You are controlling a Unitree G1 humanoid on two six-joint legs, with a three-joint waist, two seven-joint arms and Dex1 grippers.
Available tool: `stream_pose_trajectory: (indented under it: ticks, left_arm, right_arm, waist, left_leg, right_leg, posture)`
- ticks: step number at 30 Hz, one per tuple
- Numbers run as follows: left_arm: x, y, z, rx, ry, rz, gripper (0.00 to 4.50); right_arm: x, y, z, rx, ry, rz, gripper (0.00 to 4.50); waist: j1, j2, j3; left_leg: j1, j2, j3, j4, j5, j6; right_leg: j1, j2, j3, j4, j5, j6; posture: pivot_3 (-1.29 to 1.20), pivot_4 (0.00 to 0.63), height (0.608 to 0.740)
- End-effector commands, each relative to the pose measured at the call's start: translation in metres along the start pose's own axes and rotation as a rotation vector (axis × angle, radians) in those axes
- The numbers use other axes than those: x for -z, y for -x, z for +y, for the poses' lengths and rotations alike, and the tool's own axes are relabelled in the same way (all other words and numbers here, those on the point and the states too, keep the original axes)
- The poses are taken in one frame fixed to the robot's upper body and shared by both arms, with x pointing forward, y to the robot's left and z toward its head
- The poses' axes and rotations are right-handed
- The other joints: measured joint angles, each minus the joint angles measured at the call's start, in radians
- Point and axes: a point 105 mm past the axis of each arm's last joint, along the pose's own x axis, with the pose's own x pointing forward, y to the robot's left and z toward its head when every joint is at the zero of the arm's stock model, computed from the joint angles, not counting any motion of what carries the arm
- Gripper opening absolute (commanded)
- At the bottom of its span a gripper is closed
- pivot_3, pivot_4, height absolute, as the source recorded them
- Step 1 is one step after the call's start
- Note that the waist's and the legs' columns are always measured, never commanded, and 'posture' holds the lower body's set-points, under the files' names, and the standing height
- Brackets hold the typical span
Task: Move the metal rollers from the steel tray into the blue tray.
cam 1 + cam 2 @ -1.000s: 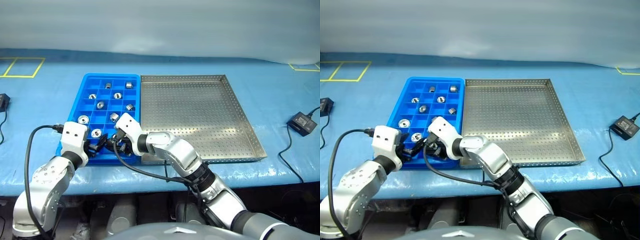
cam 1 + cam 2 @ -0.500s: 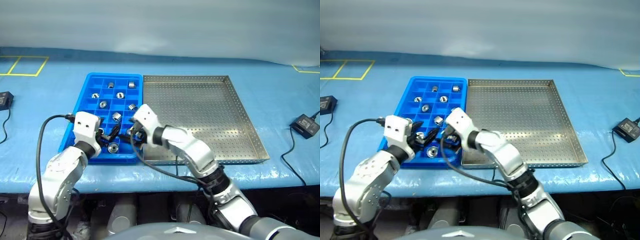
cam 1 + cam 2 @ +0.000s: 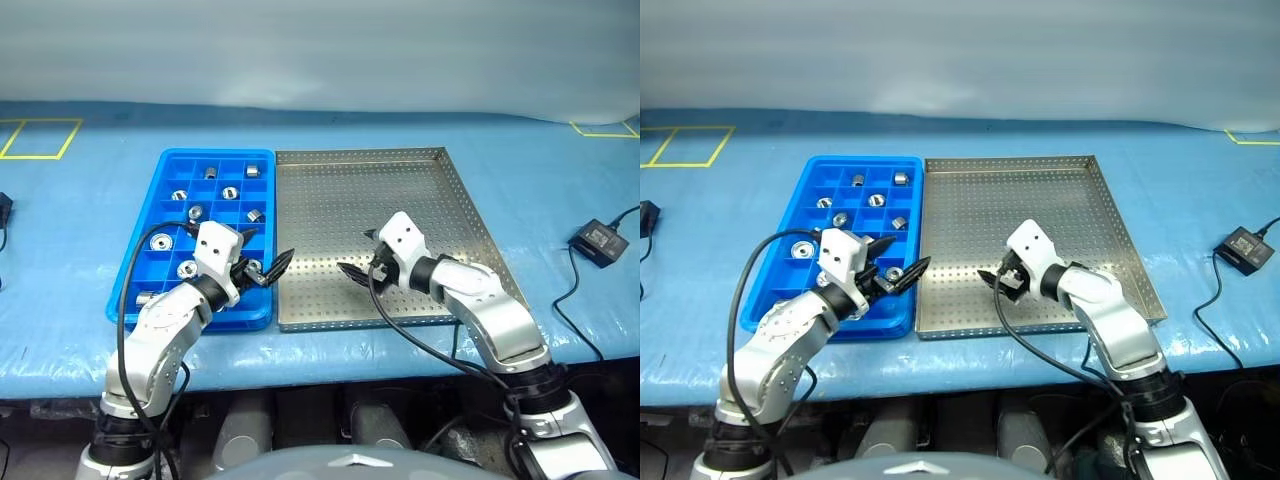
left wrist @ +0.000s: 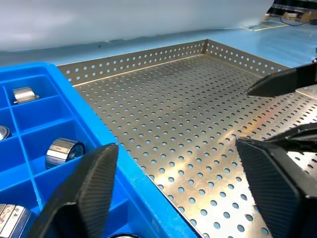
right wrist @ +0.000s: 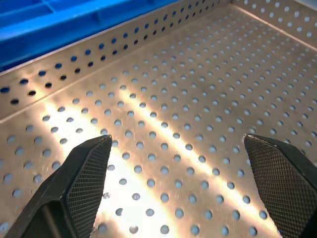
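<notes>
Steel tray (image 3: 455,215) looking bare; rollers (image 3: 160,241) sitting in blue tray (image 3: 130,262) cells. Left gripper (image 3: 262,270) hovering over its right edge, right gripper (image 3: 362,258) over steel tray, both gaping wide, holding nothing — likely done.

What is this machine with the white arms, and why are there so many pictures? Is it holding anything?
It is a robot shaped a bit like a person, standing at a table with a blue cover. The two wide pictures come from cameras in its head, looking down over its arms. The two close-up pictures come from little cameras on its wrists, so you see each hand's two black fingers poking up from the bottom.

On the table sit two trays side by side. The blue tray has small square boxes, and shiny metal rollers lie in several of them. The steel tray has a floor full of little holes and no rollers in it.

The left hand is over the right edge of the blue tray. The right hand is over the steel tray. Both hands are open and hold nothing.
</notes>
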Motion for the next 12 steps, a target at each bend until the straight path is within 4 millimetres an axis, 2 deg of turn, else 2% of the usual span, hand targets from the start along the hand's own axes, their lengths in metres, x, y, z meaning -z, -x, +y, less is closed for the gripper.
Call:
stream_pose_trajectory:
  ticks: [1, 12]
  left_arm:
    - [-0.0076, 0.0034, 0.0034, -0.017, -0.005, -0.032, 4.47]
    - [-0.0002, 0.0076, 0.0003, 0.0, -0.02, 0.0, 4.47]
  right_arm:
    - [-0.0162, 0.0054, 0.0012, -0.011, 0.032, -0.068, 4.5]
    - [-0.0207, 0.0042, 0.0001, -0.005, 0.012, -0.085, 4.5]
  waist:
    - [-0.003, 0.0, 0.0]
    - [-0.003, 0.0, 0.0]
  left_leg:
    - [0.0, 0.0, 0.0, 0.001, 0.0, 0.0]
    - [0.0, 0.001, 0.0, 0.003, 0.0, 0.0]
  right_leg:
    - [0.0, 0.0, 0.0, 0.0, 0.0, 0.0]
    - [0.001, -0.001, 0.001, 0.0, 0.001, 0.001]
  posture:
    - [0.04, 0.15, 0.74]
    - [0.04, 0.15, 0.74]
